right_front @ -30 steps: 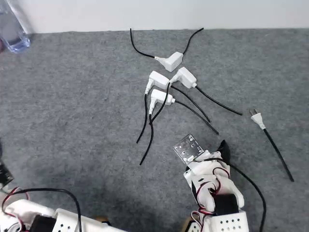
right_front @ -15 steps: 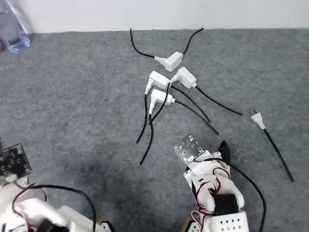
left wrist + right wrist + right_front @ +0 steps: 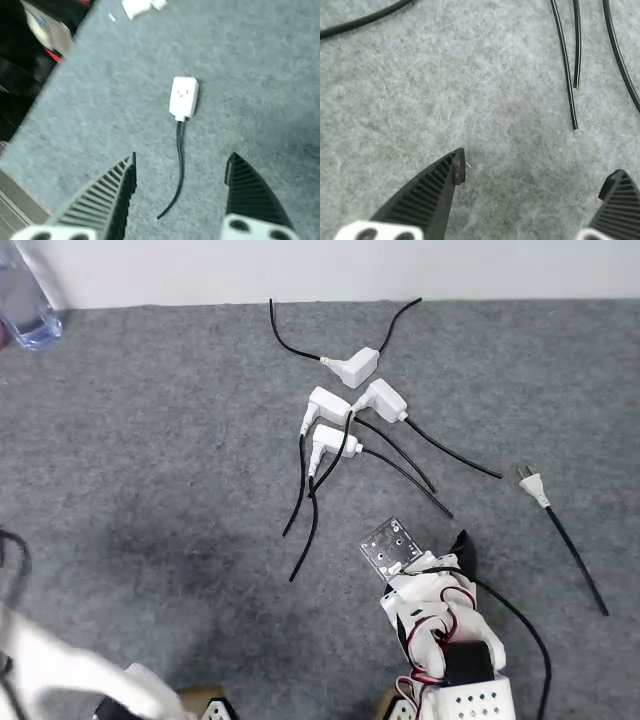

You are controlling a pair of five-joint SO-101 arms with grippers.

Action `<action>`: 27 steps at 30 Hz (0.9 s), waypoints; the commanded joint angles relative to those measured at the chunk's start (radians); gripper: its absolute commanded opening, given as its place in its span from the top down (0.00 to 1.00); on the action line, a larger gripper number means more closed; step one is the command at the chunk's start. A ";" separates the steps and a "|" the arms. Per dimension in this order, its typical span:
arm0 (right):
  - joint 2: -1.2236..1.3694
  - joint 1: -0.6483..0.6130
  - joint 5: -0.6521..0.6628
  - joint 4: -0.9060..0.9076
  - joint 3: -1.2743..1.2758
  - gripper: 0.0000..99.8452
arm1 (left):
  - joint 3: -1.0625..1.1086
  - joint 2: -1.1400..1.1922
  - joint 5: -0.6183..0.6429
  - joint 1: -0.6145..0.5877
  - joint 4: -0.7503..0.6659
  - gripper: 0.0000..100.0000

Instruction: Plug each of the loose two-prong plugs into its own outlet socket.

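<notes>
Several white outlet sockets on short black cords lie bunched at the carpet's far middle: one (image 3: 355, 367) farthest back, two (image 3: 328, 405) (image 3: 383, 400) side by side, one (image 3: 333, 445) nearest. A loose two-prong plug (image 3: 530, 483) lies to the right on its black cord (image 3: 578, 560). My right arm (image 3: 440, 625) sits at the near edge, and its gripper (image 3: 540, 165) stands open above bare carpet near black cord ends (image 3: 574, 105). My left gripper (image 3: 182, 159) is open over another white socket (image 3: 183, 96) with a black cord (image 3: 179, 165).
The grey carpet (image 3: 150, 460) covers the table. A clear bottle (image 3: 25, 300) stands at the far left corner. In the left wrist view the carpet's edge (image 3: 45, 95) runs close by, with dark clutter beyond it and small white pieces (image 3: 140, 6) farther off.
The left arm has swung at the near left corner: its wrist rose into view half a second ago, then swept out to the left edge. The right arm and the sockets kept still.
</notes>
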 commanded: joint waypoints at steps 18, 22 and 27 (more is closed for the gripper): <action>-0.013 -0.008 -0.003 0.004 0.014 0.59 | -0.105 0.755 -0.021 0.083 -0.459 0.73; -0.013 -0.008 -0.003 0.004 0.014 0.59 | -0.105 0.775 -0.021 0.100 -0.476 0.73; -0.013 -0.008 -0.003 0.004 0.014 0.59 | -0.099 0.776 -0.018 0.089 -0.535 0.73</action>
